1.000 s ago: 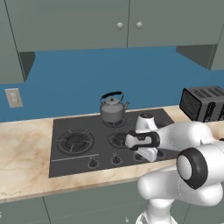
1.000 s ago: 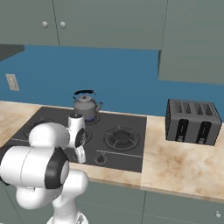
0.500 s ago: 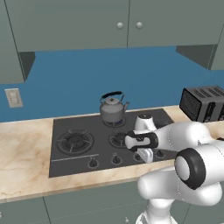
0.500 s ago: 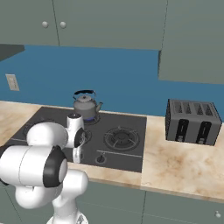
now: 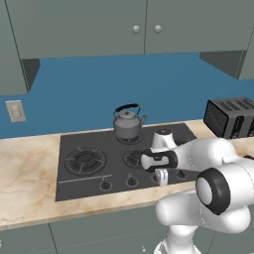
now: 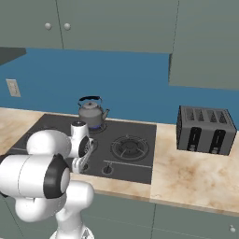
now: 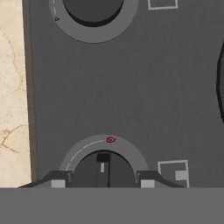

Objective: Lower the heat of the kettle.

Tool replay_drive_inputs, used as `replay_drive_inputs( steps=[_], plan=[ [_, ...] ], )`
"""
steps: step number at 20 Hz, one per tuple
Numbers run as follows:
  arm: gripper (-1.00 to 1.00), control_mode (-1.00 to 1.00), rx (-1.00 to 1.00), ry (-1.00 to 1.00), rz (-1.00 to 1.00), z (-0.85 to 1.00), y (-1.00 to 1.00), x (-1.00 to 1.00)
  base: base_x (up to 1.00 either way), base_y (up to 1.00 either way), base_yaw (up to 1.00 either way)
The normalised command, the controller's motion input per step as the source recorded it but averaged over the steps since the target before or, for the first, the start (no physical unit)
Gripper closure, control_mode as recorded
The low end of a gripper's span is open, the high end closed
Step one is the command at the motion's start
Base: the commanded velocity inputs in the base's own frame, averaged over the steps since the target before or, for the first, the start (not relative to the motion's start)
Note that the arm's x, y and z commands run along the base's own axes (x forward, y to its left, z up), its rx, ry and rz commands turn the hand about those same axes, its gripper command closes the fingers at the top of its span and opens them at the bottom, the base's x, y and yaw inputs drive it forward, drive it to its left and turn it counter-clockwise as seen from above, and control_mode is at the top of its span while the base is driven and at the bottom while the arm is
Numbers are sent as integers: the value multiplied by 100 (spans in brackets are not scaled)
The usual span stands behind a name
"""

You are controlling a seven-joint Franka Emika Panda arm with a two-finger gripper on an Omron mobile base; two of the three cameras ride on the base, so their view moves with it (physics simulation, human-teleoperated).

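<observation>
Gripper moved, fingers (image 7: 103, 183) straddling stove knob (image 7: 103, 168), kettle (image 5: 127, 123) on rear burner

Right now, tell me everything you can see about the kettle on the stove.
The kettle is small, squat and grey, with a metallic look, a domed lid with a small knob on top, a short spout pointing toward the toaster side, and a black arched handle standing upright above the lid. It sits upright on a rear burner of the dark cooktop, near the blue back wall. A hint of blue shows under its base in the right base view, perhaps flame. Nothing else touches it; the gripper is down at a front knob.
</observation>
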Motion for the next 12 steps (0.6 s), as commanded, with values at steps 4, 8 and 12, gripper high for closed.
replay_drive_inputs(
  steps=[4,8,12],
  plan=[
    [100,-100,3,0,-33,-9,0,-9,0,0,0],
    [100,-100,2,0,-33,-11,0,-10,0,0,0],
    [100,-100,2,0,-32,-12,0,-10,0,0,0]
  ],
)
